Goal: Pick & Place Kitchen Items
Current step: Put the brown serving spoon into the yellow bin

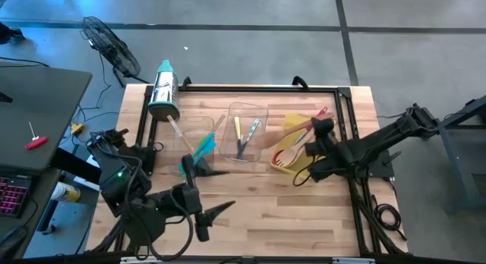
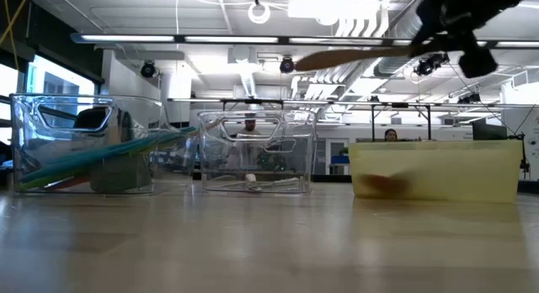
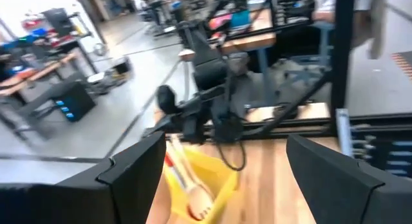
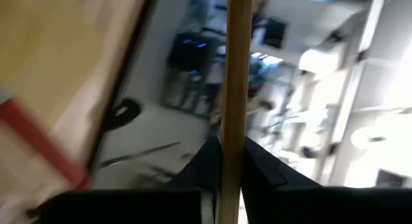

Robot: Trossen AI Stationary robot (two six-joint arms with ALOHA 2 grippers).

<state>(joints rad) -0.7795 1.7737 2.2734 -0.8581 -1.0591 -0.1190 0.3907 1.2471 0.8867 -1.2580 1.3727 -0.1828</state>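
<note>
The right gripper (image 1: 322, 129) has its fingers clamped on a wooden utensil (image 2: 354, 55), held in the air above the yellow bin (image 2: 435, 167) near the desk's (image 1: 288, 203) right edge. The left gripper (image 1: 220, 216) hovers near the front edge, fingers spread wide, holding nothing. Two clear bins (image 1: 244, 131) of utensils stand mid-desk. A workshop lies behind.

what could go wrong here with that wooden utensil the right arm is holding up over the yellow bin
The right gripper pinches the wooden utensil by its thin handle, held level well above the yellow bin. It could pivot or slip in that narrow grip. Let go from this height, it might bounce off the bin's rim onto the table. The left gripper waits open, well away.
</note>
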